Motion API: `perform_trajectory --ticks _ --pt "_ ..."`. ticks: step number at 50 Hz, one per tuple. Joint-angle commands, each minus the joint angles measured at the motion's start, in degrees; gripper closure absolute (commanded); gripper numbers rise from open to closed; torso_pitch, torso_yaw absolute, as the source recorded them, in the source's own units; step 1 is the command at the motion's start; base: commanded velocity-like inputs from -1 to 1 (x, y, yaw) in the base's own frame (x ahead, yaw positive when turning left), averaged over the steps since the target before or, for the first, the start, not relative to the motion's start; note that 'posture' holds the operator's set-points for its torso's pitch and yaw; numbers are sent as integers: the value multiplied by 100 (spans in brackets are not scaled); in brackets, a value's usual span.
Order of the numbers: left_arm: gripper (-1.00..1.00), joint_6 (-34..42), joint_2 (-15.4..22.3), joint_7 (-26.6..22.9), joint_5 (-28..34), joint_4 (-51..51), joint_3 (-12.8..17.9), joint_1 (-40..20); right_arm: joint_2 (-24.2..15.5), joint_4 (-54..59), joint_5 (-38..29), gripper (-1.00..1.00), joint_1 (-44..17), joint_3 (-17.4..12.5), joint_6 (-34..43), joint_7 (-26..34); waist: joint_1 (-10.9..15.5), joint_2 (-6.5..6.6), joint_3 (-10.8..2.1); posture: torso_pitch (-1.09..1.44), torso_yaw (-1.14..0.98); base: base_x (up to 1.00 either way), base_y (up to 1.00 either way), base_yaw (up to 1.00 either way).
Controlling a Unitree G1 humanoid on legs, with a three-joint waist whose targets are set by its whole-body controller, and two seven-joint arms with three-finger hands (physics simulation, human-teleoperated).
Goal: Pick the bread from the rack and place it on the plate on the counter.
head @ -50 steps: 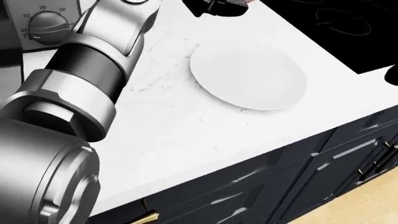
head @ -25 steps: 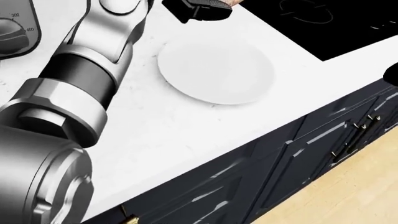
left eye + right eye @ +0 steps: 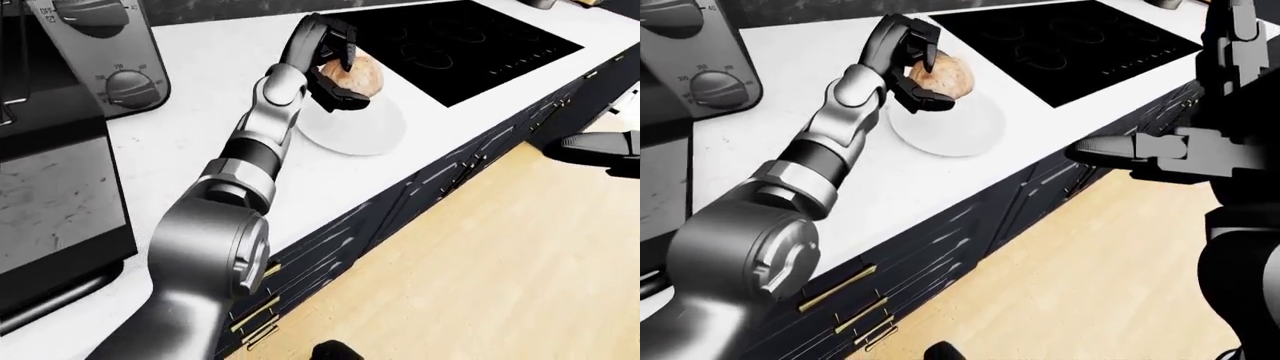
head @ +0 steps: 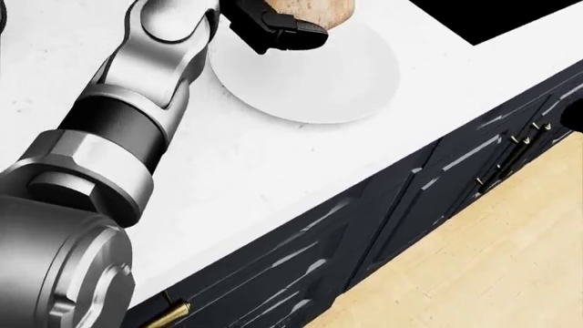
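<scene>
A round brown bread (image 3: 362, 73) sits in my left hand (image 3: 336, 76), whose black fingers are shut round it. The hand holds the bread just above the upper-left part of the white plate (image 3: 368, 129) on the white counter. In the head view only the bread's lower part (image 4: 314, 8) shows at the top edge, over the plate (image 4: 342, 75). My right hand (image 3: 1108, 153) hangs open and empty over the floor, off the counter's edge, its fingers pointing left.
A black cooktop (image 3: 455, 43) lies right of the plate. A toaster oven (image 3: 60, 127) with dials stands on the counter at the left. Dark cabinet fronts (image 3: 440, 180) with brass handles drop to a wooden floor (image 3: 500, 285).
The camera has shifted, so the plate slid left and up in the head view. My left hand has come down over the plate, and the bread now shows in it.
</scene>
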Motion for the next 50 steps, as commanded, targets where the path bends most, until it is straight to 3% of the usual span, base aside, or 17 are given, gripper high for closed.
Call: perform_trajectory --ticks 1,20,41,43,44,45,46,50 --pt "100 -182 8 13 -9 -246 5 -241 -90 -48 -75 -100 -83 -118 -161 -11 -6 -5 -190 23 -65 0 0 0" --pt "100 -172 -69 54 72 -193 93 -104 -77 -41 -112 -100 -97 -102 -131 -10 -84 -29 -45 27 -67 0 0 0" --pt "100 -97 -73 122 269 -171 113 94 -19 -67 -203 -100 -52 -90 -117 59 -116 -29 5 28 -67 0 0 0" --pt "80 -90 -71 149 294 -169 106 105 5 -76 -230 -100 -37 -91 -118 82 -116 -28 4 28 -67 0 0 0" --pt "50 -87 -67 173 312 -168 100 105 9 -81 -212 -100 -42 -113 -107 80 -116 -28 4 28 -67 0 0 0" --pt "38 -78 -64 174 331 -168 91 105 3 -89 -205 -100 -38 -125 -99 88 -115 -28 4 28 -67 0 0 0" --pt "41 -71 -68 158 337 -167 92 109 8 -89 -191 -100 -27 -152 -98 91 -114 -28 3 28 -67 0 0 0" --pt "0 -57 -67 171 363 -167 94 113 -5 -105 -162 -100 -9 -184 -91 90 -108 -30 2 28 -67 0 0 0"
